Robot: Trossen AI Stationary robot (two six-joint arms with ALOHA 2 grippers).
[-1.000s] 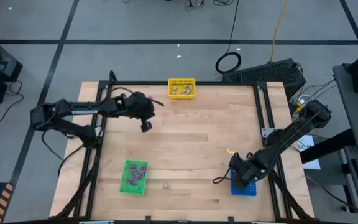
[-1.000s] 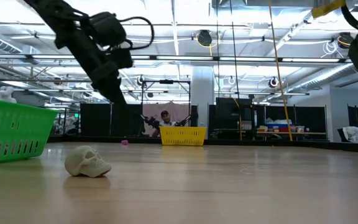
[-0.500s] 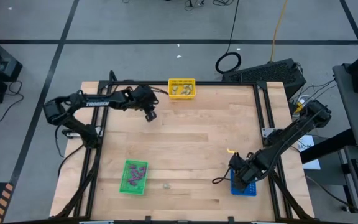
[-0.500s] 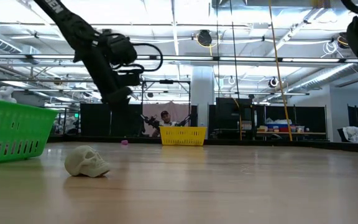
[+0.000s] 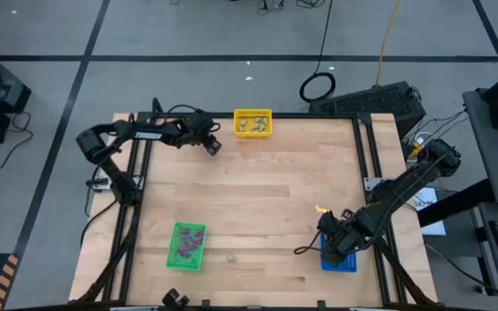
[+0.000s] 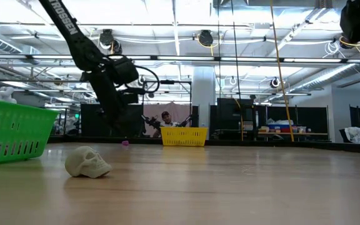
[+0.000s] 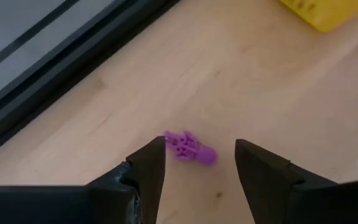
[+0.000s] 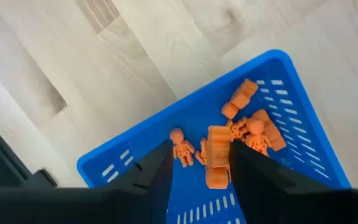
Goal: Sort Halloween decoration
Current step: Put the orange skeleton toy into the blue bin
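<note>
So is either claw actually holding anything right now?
The left claw is open around a purple trinket on the table, not gripping. The right claw is part open, letting an orange trinket go over the blue bin.

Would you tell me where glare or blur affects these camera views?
Low view: bright ceiling lights glare above; the pale skull trinket is sharp. Left wrist view: the purple trinket is soft-edged between the open left gripper fingers.

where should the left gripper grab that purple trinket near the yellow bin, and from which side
Come straight down from above. The purple trinket lies flat on the wooden table, a rounded lump at one end and thin limbs at the other. The open left gripper already has a finger on either side, so closing across the thicker rounded end is probably the surest hold.
</note>
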